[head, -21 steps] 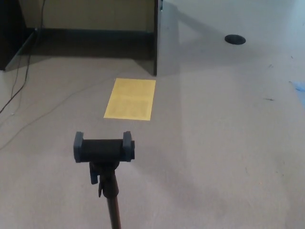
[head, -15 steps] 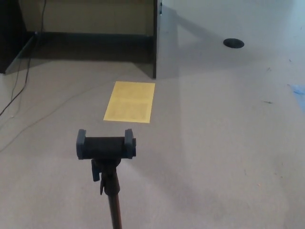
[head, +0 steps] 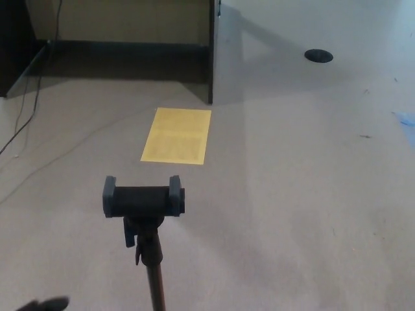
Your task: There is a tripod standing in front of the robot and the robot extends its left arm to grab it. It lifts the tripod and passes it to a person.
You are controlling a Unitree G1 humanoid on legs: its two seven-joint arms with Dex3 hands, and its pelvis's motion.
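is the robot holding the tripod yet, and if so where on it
No, nothing is held. The tripod stands free on the floor. Only a dark tip of the left hand shows at the bottom edge, apart from the pole; the right hand is out of view.

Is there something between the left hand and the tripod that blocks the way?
Nothing visible does. The left hand just shows at the bottom edge, left of the tripod, with only bare floor between them.

My black left hand point(head: 44, 304) enters at the lower left corner, left of the black tripod with its clamp head point(head: 144, 201), apart from it. Beyond the tripod, a yellow rectangular sheet point(head: 176, 135) lies on the beige carpet floor point(head: 305, 194). Far right, behind, sits a black round disc point(head: 318, 56).
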